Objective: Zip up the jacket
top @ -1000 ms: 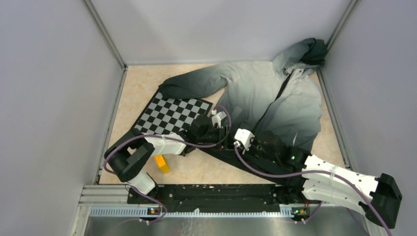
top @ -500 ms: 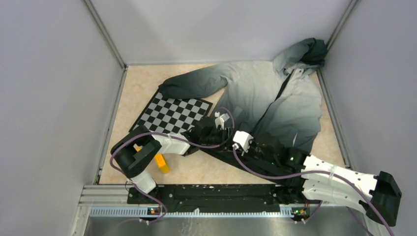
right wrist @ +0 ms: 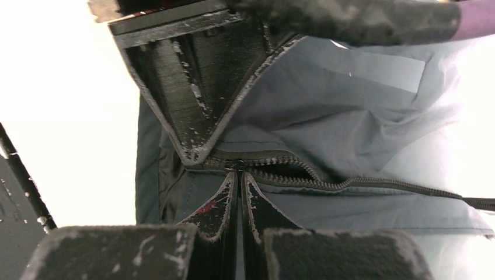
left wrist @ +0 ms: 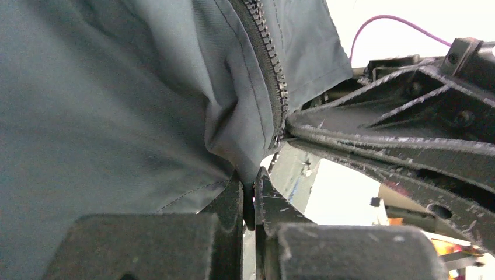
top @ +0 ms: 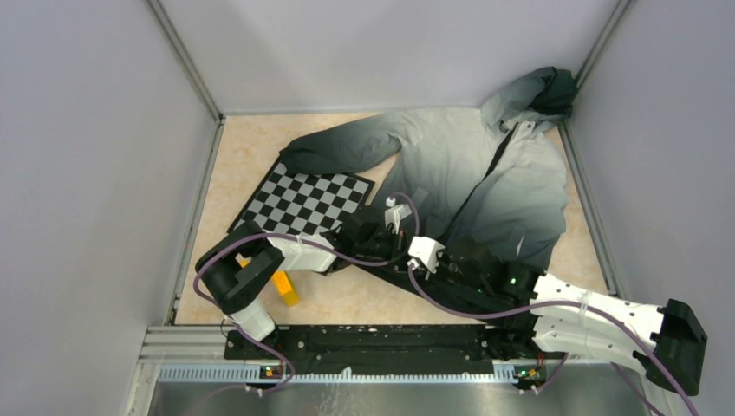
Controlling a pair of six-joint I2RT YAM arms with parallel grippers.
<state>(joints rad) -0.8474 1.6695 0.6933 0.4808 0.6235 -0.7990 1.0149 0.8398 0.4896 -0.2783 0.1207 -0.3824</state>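
The jacket [top: 468, 173] lies flat on the table [top: 260, 143], on the far right side. Its hood sits in the far right corner, where the cloth is dark. Its black bottom edge lies in the middle of the table, close to the 2 arms. 1 sleeve reaches out to the left, just past the far side of the checkerboard [top: 303, 201]. A small yellow block [top: 284, 289] lies near the base of the left arm, well apart from the jacket. The 2 grippers meet at the dark bottom edge of the jacket, with their tips almost touching. The left gripper [left wrist: 252, 182] is closed tight, and it pinches a fold of grey cloth just beside the zipper [left wrist: 271, 76]. The right gripper [right wrist: 238, 175] is closed tight too. Its tips nip the bottom end of the zipper, where a small dark bit sits. In the right wrist view the 2 rows of teeth stand a little apart next to those tips. Farther to the right they come together into 1 line. The pointed black finger of the left gripper hangs just above that spot.
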